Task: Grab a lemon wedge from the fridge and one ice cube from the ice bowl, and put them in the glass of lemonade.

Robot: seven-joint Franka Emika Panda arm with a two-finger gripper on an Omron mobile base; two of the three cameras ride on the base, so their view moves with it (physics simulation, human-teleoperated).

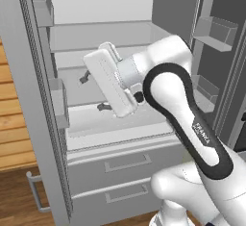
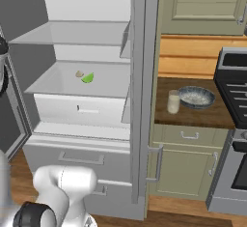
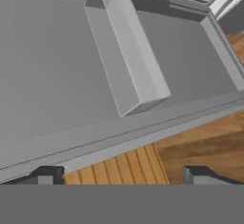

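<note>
While the fridge [image 2: 137,100] stands with its doors swung open, the gripper [image 1: 93,93] hangs inside the opening, turned sideways toward the left door, its two dark fingertips [image 1: 102,106] set wide apart with nothing between them. In the hand view the jaws face the inner wall of that door, where a grey door bin [image 3: 126,51] juts out just ahead of them, and wooden floor shows below.

The lemon wedge [image 2: 88,78] lies on a pale middle shelf [image 2: 58,83] in the fridge, off to the side of the jaws rather than ahead of them, with a small tan object [image 2: 79,74] just beside it.

Well away from the jaws, beyond the fridge's right door, the glass of lemonade [image 2: 173,101] stands upright on a dark wooden counter [image 2: 193,117], and the ice bowl [image 2: 196,97] sits just beside it.
</note>
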